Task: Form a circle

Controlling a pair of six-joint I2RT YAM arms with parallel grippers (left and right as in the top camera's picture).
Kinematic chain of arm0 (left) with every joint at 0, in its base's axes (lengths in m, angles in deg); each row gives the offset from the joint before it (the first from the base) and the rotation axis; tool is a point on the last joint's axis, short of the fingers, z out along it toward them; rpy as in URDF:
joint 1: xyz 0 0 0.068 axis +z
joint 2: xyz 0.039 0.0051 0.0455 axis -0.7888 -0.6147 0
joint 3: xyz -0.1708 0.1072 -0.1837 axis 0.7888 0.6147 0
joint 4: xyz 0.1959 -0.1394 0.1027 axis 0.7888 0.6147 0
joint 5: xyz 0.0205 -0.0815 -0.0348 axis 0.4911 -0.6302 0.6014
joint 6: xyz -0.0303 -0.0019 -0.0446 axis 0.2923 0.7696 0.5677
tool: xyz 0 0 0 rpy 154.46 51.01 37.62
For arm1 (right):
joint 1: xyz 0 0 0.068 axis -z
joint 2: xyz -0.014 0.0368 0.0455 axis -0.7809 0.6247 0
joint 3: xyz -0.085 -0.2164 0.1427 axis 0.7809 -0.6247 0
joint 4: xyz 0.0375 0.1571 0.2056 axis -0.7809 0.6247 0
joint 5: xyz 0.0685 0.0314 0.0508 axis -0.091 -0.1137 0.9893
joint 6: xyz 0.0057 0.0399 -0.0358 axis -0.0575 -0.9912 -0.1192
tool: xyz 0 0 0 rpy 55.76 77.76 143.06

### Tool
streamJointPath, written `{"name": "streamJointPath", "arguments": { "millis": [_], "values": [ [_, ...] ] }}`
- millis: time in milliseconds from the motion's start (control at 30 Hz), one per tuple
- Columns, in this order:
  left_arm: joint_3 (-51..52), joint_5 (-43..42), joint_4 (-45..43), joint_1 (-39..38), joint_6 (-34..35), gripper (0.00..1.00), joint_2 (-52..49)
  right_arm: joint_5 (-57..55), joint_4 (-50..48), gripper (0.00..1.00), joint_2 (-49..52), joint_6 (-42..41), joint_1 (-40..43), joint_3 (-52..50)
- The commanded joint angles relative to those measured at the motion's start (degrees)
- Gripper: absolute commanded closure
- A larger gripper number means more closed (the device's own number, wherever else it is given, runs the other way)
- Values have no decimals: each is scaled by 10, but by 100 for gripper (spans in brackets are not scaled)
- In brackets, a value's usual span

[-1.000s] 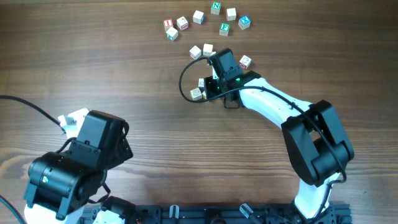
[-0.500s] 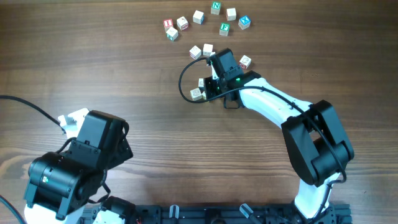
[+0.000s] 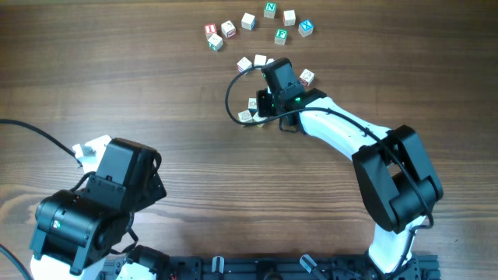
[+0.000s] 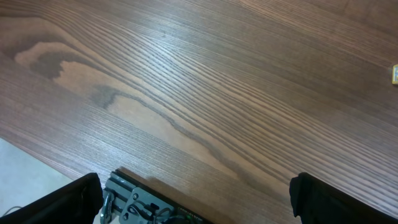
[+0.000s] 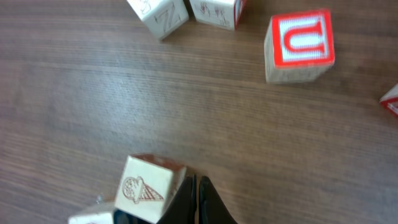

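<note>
Pale wooden cubes lie in a loose arc at the far side, among them a green N cube (image 3: 270,9) and a red-lettered cube (image 3: 210,29). My right gripper (image 3: 264,99) (image 5: 196,186) is shut and empty, its tips low on the table. An ice-cream picture cube (image 5: 148,186) (image 3: 254,103) rests against the left side of its fingers. Ahead of it lie a red U cube (image 5: 300,45) (image 3: 307,78) and a Z cube (image 5: 159,14). My left gripper (image 4: 199,205) is open over bare wood, far from the cubes.
Another cube (image 3: 246,117) lies beside a black cable loop (image 3: 230,97) left of the right gripper. The left arm (image 3: 101,194) sits near the front left corner. The black base rail (image 4: 143,202) runs along the table's front edge.
The right gripper has shifted slightly toward the far side beside the ice-cream cube. The left arm has not moved.
</note>
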Motion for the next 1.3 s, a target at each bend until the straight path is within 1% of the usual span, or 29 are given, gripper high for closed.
{"name": "streamJointPath", "arguments": {
  "millis": [0, 67, 200, 400, 700, 767, 1267],
  "values": [
    [2, -1, 0, 3, 9, 0, 1, -24, -21, 95, 14, -9, 3, 6],
    [2, -1, 0, 3, 9, 0, 1, -43, -31, 95, 14, -8, 3, 6],
    [2, -1, 0, 3, 9, 0, 1, -43, -56, 95, 15, -5, 3, 6],
    [2, -1, 0, 3, 9, 0, 1, 16, -86, 95, 33, 13, 3, 6],
    [2, -1, 0, 3, 9, 0, 1, 40, -92, 95, 33, 26, 3, 6],
    [2, -1, 0, 3, 9, 0, 1, 63, -90, 95, 34, 40, 3, 6],
    [2, -1, 0, 3, 9, 0, 1, 75, -87, 95, 48, 40, 3, 6]
  ]
}}
